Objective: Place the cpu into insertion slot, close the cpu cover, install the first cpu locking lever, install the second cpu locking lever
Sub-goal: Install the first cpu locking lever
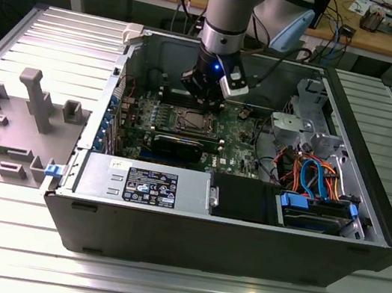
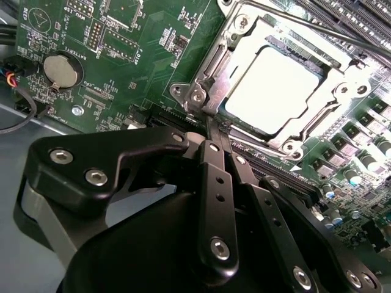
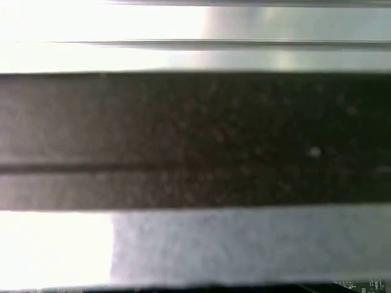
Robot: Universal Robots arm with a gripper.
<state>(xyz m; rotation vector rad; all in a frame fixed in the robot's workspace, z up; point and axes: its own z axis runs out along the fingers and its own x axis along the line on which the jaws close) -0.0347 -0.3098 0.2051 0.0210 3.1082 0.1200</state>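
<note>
The cpu [image 2: 275, 91], a flat silver square, lies in the insertion slot [image 1: 194, 122] on the green board inside the open computer case. The cpu cover [image 2: 215, 68], a silver frame, lies flat around the chip. A thin metal lever rod [image 2: 317, 27] runs along the socket's far side. My gripper [image 2: 212, 125] is shut, its black fingers pressed together, with the tip at the socket's corner next to a screw post. Nothing is pinched between the tips. In the exterior view the gripper [image 1: 205, 104] hangs just above the socket's back edge.
A coin battery [image 2: 61, 70] and long black memory slots [image 2: 366, 12] flank the socket. A black card [image 1: 181, 146], the labelled power supply [image 1: 147, 183] and a drive cage with blue and orange cables [image 1: 312, 175] fill the case. A grey fixture tray [image 1: 18, 123] lies at the exterior view's left.
</note>
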